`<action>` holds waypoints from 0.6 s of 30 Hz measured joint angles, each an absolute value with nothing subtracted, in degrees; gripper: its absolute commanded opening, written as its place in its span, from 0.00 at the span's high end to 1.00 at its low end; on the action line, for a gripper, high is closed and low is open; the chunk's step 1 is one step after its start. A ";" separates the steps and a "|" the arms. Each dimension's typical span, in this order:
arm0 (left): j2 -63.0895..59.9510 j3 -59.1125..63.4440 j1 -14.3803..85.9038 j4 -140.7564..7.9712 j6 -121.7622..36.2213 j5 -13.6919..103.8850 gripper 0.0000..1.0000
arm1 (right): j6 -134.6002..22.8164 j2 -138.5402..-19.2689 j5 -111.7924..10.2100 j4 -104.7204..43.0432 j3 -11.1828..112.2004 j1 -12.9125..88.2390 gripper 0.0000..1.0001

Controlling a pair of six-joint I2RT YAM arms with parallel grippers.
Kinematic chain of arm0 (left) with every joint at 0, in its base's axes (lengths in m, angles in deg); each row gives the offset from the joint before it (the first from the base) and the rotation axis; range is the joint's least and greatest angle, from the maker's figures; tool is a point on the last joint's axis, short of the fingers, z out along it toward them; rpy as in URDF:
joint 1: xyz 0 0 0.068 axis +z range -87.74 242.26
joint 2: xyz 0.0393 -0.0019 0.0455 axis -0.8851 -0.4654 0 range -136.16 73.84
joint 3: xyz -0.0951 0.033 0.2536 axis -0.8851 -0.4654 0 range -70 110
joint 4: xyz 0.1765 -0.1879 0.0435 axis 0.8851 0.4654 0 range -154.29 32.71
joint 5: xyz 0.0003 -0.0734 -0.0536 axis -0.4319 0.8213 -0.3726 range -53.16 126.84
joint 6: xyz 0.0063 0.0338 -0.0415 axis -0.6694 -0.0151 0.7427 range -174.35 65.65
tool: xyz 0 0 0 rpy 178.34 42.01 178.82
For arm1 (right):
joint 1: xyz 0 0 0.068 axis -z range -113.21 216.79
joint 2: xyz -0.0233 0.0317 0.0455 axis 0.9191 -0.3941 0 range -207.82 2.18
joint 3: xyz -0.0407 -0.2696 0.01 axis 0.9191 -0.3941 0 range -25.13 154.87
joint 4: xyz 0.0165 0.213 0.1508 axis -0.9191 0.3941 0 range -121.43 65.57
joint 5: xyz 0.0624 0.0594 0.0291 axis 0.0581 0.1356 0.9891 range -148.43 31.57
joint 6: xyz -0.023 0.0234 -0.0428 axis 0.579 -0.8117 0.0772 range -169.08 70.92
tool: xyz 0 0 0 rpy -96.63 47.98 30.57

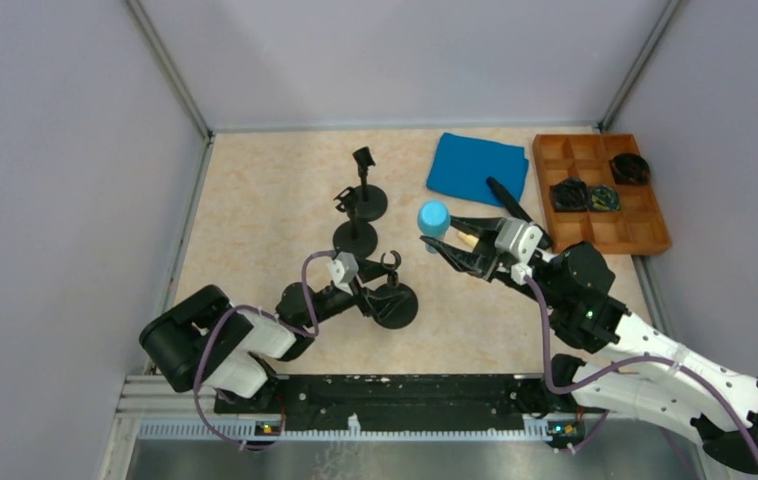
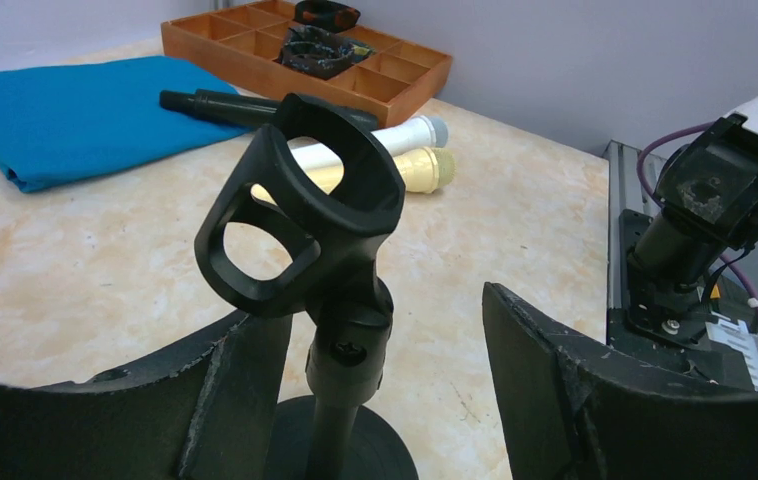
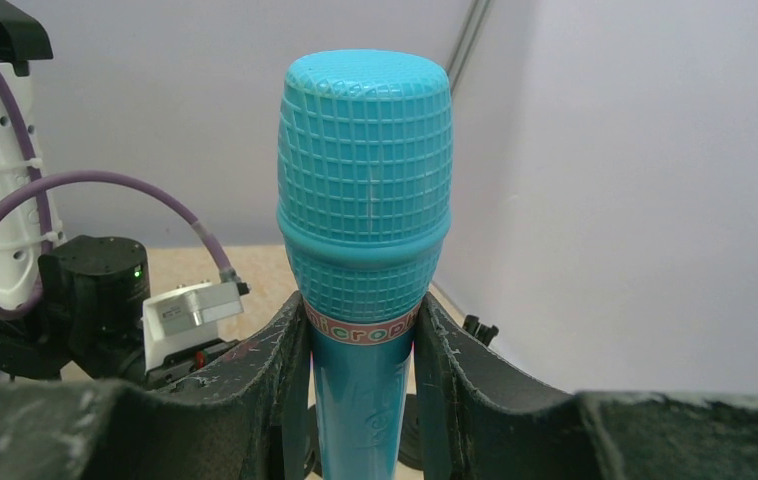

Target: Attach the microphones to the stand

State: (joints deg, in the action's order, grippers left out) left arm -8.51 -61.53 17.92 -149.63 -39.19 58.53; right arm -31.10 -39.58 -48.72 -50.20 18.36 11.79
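My right gripper (image 1: 447, 240) is shut on the light blue microphone (image 1: 434, 219) and holds it upright above the table; in the right wrist view the microphone (image 3: 365, 230) stands between the fingers (image 3: 275, 380). My left gripper (image 1: 375, 286) is open, its jaws on either side of the nearest black stand (image 1: 393, 303). In the left wrist view that stand's empty clip (image 2: 305, 215) rises between them, its post beside the left finger (image 2: 225, 400). The black (image 2: 245, 105), white (image 2: 405, 132) and cream (image 2: 425, 170) microphones lie on the table.
Two more black stands (image 1: 365, 196) (image 1: 356, 236) with empty clips stand further back. A folded blue cloth (image 1: 477, 165) lies at the back, the black microphone (image 1: 508, 200) at its edge. A wooden compartment tray (image 1: 645, 235) with dark items sits at the back right.
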 measured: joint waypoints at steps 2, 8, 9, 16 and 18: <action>-8.09 -61.38 17.92 -149.61 -39.17 58.51 0.25 | -31.14 -39.60 -48.63 -50.20 18.36 11.79 1.00; -8.03 -61.32 17.99 -149.56 -39.00 58.51 0.34 | -31.17 -39.67 -48.26 -50.20 18.36 11.79 1.00; -8.03 -61.23 17.99 -149.54 -38.97 58.53 0.34 | -31.19 -39.73 -48.24 -50.20 18.36 11.79 1.00; -8.25 -60.79 17.99 -149.50 -37.66 58.70 0.41 | -31.52 -40.28 -46.42 -50.94 17.97 11.79 1.00; -8.55 -60.68 18.01 -149.56 -37.33 58.68 0.48 | -32.19 -40.28 -44.24 -53.13 16.70 11.79 1.00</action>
State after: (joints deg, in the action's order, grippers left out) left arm -8.55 -60.68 18.01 -149.56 -37.33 58.68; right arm -32.19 -40.28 -44.24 -53.13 16.70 11.79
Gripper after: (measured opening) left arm 0.606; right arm 0.346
